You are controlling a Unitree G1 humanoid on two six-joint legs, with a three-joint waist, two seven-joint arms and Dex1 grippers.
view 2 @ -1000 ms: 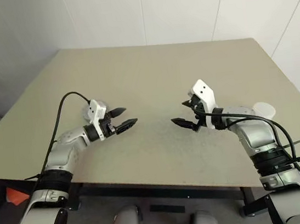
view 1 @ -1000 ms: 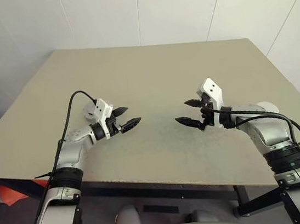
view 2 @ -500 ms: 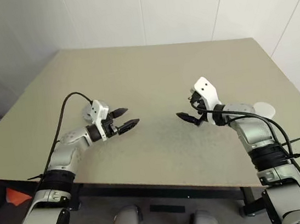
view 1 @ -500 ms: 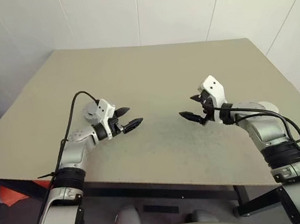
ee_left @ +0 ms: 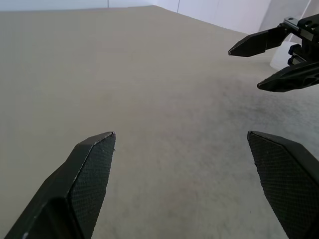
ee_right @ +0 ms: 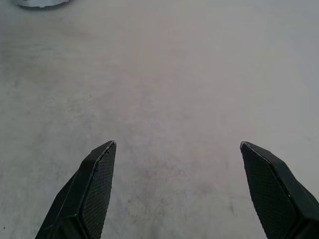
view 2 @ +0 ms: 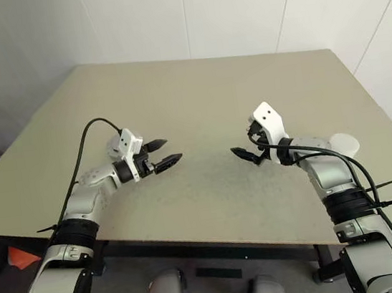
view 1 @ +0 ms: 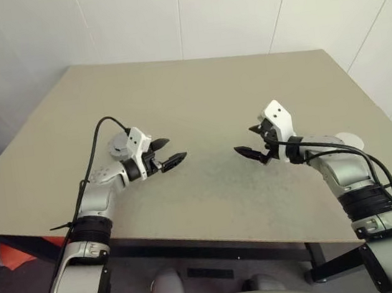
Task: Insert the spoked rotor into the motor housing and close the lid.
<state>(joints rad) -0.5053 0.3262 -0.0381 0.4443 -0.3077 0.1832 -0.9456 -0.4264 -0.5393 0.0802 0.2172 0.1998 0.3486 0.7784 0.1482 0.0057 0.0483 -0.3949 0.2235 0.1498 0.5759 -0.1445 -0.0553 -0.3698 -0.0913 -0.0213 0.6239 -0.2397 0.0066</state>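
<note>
Basically both arms are held over the flat beige matte tabletop, with the grippers facing each other across a bare patch of it.

The left two-finger black gripper is spread wide with nothing between its fingers. It hovers a bit above the table and points toward the right arm. In the left wrist view its textured pads stand far apart over bare surface.

The right two-finger black gripper is also spread wide and empty. It is tilted slightly down at the table and points toward the left arm. The two grippers are near each other but apart, with no contact. The right one also shows across the left wrist view, fingers parted.

As for the task parts, a silver-rimmed round metal piece lies on the table well ahead of the right gripper. The frame edge cuts it off, so I cannot tell which motor part it is. Neither gripper touches it.

A translucent white plastic cup sits on the table just behind the right forearm and is partly hidden by it.

A black cable loops up from the left wrist.
</note>
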